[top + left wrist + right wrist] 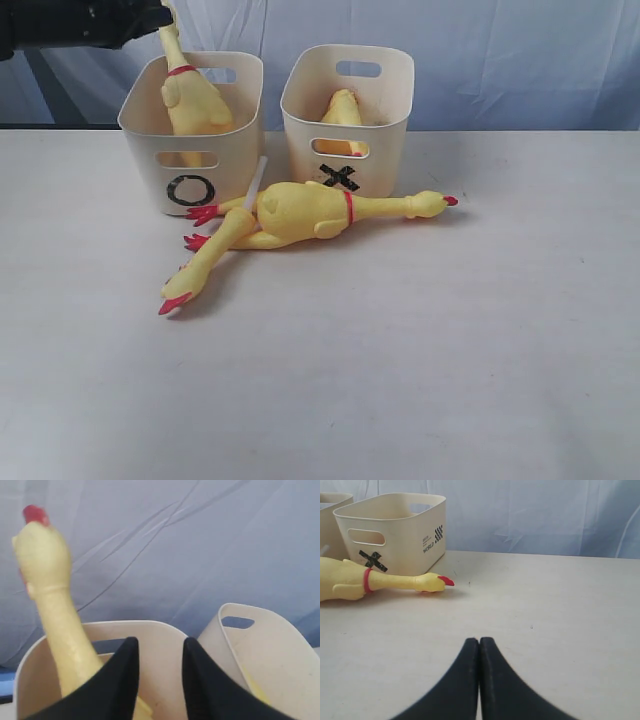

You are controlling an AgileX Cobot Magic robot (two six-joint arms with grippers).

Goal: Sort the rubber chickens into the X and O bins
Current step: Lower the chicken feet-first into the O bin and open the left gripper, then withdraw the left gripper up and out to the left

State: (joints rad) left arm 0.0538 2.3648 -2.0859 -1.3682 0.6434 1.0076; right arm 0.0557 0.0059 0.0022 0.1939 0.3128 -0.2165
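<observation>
A yellow rubber chicken (190, 100) stands in the O bin (232, 165), its neck rising past the rim. My left gripper (165, 15) hovers at that neck. In the left wrist view the gripper (159, 642) is open with nothing between its fingers, and the chicken (55, 605) stands just beside one finger. Another chicken (342, 108) lies inside the X bin (390, 140). A further chicken (300, 212) lies on the table before both bins, head to the right, red feet sprawled front-left. My right gripper (479, 641) is shut and empty, well above the table, right of that chicken's head (432, 582).
Both bins stand side by side at the table's back, against a pale blue cloth backdrop (500, 60). A thin white strip (262, 170) leans between the bins. Bare table (450, 360) spreads to the front and right.
</observation>
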